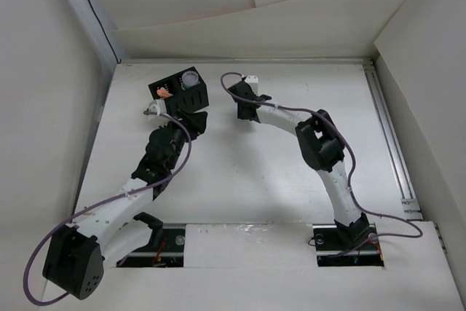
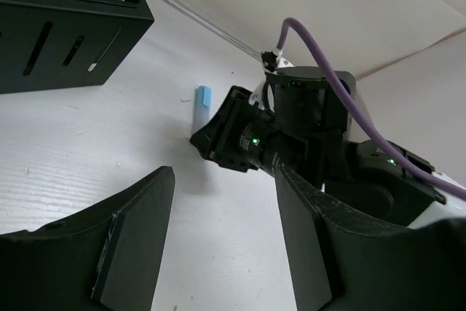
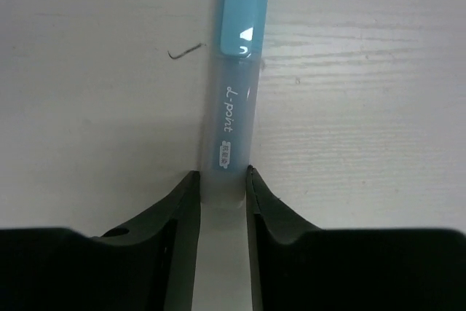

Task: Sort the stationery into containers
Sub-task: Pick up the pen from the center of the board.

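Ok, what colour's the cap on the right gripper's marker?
The marker has a light blue cap; right wrist view shows it best.

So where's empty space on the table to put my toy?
Bare: the middle between left arm and right arm, and from right arm to the rail. Crowded: far end, around the box, left gripper, right gripper and marker.

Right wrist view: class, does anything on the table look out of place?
A light blue marker lies on the table rather than sorted, its end pinched by the right gripper. A tiny dark squiggle sits beside it.
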You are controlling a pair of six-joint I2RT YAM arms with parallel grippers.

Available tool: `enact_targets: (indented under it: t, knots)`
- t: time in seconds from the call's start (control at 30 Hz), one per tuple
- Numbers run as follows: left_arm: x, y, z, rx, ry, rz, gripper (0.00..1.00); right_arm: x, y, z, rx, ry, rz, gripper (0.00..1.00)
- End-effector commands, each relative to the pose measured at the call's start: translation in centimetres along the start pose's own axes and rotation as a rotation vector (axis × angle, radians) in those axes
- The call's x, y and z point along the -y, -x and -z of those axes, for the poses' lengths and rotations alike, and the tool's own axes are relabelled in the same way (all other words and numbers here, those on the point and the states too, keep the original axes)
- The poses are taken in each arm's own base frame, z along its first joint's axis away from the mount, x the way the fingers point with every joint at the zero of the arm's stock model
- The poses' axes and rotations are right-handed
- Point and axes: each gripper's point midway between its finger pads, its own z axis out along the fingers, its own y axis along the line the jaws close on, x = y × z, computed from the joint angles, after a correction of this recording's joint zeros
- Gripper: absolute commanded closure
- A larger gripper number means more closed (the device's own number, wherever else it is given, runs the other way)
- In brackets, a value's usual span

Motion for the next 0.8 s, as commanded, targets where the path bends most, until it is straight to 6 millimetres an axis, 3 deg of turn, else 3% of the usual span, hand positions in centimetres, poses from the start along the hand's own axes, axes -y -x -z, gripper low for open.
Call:
enact_targets:
  t: [0.0,0.03,0.07,0.23,0.27,0.3,0.5,0.53,0.63,0.73,0.77]
  knots:
    - [0.2,0.4,0.4,0.018,-0.021,-0.009,0.46,2.0,-1.1,1.8,-0.031,-0.037,0.037,0.74]
    - [0.2,0.4,0.4,0.018,-0.021,-0.009,0.46,2.9,-2.7,1.8,-0.056,-0.051,0.052,0.75]
    - [0.2,0.4,0.4,0.018,-0.021,-0.009,0.46,2.9,-1.4,3.0,-0.016,-0.029,0.028,0.76]
    - [-0.5,-0.6,0.2,-0.018,0.002,-0.018,0.44,4.3,-3.2,6.2,0.006,0.01,0.057,0.78]
    - [-0.5,-1.1,0.0,-0.039,0.003,-0.022,0.44,4.8,-5.5,6.6,-0.028,0.019,0.081,0.78]
    - [-0.3,-1.3,-0.3,-0.058,0.004,-0.024,0.44,4.7,-4.1,7.9,0.022,0.057,0.067,0.78]
    - [0.4,-4.1,-1.4,-0.2,-0.024,-0.013,0.46,3.7,-6.7,13.2,0.031,0.271,0.131,0.8]
    - [0.7,-4.3,-1.6,-0.213,-0.031,0.0,0.46,3.4,-5.3,14.9,0.075,0.323,0.122,0.8]
    - [2.1,-4.7,-1.9,-0.261,-0.075,0.015,0.5,2.6,-5.3,18.0,0.103,0.459,0.134,0.8]
    - [2.6,-6.2,-1.9,-0.351,-0.093,0.031,0.5,1.7,-5.2,19.8,0.128,0.57,0.145,0.8]
    - [3.3,-6.1,-2.2,-0.359,-0.106,0.032,0.5,0.8,-4.3,21.1,0.163,0.62,0.138,0.8]
